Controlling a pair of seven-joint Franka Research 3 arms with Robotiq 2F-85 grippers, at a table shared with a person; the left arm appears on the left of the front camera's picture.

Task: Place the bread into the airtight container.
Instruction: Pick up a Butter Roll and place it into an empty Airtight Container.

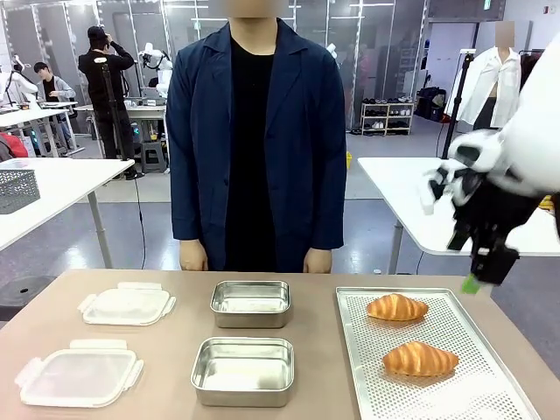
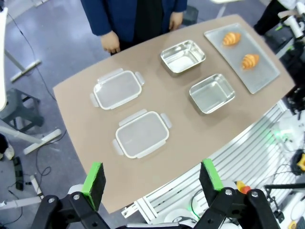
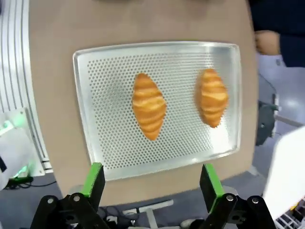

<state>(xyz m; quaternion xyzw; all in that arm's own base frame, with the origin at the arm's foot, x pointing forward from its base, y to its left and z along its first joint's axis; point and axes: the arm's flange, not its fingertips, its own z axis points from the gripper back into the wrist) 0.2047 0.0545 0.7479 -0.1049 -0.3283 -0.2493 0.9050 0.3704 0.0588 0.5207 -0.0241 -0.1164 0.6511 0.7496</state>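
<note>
Two golden croissants, the bread, lie on a perforated metal tray [image 1: 490,394] at the table's right: one nearer me [image 1: 420,359] [image 3: 149,105] and one farther [image 1: 396,307] [image 3: 211,97]. Two steel containers stand mid-table, one near [image 1: 243,371] [image 2: 212,92] and one far [image 1: 251,303] [image 2: 183,56]. My right gripper [image 1: 477,278] [image 3: 152,181] hangs open above the tray's far right edge with nothing in it. High above the table's near left edge, my left gripper [image 2: 152,179] is open and holds nothing.
Two clear plastic lids lie at the table's left, near [image 1: 77,374] [image 2: 141,134] and far [image 1: 128,304] [image 2: 117,88]. A person in a dark blue coat stands at the far edge, hands [image 1: 192,255] hanging by the table.
</note>
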